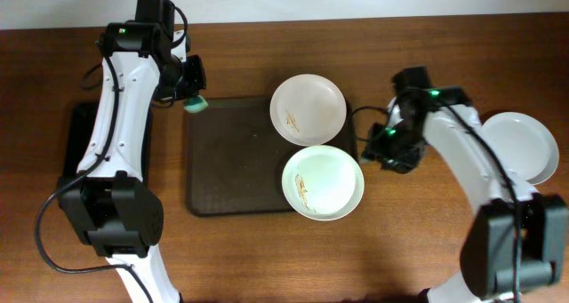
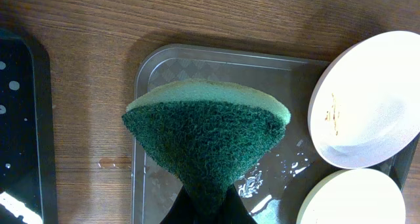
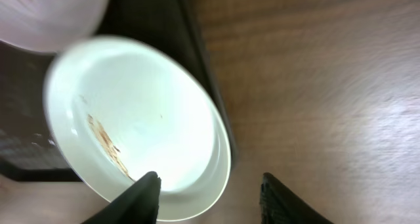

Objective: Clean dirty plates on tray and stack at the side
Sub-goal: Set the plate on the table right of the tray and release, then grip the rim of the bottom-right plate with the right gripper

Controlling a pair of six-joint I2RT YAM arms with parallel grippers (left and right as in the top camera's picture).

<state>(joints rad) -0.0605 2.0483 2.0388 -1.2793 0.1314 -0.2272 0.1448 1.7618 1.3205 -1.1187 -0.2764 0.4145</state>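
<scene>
The dark brown tray point(image 1: 227, 161) lies mid-table. A white plate point(image 1: 308, 108) with a brown smear sits on its far right corner. A faintly greenish plate point(image 1: 323, 181) with a smear sits on its near right edge. A third white plate point(image 1: 523, 147) lies on the table at the far right. My left gripper point(image 1: 195, 100) is shut on a green sponge point(image 2: 207, 135) above the tray's far left corner point(image 2: 151, 60). My right gripper point(image 3: 210, 184) is open at the greenish plate's right rim point(image 3: 220, 152), one finger over the plate, the other over the table.
A smaller black tray point(image 1: 78, 139) lies at the left under my left arm; it also shows in the left wrist view point(image 2: 26, 119). Water drops glisten on the brown tray point(image 2: 256, 181). Bare wood table point(image 1: 427, 241) lies around the tray.
</scene>
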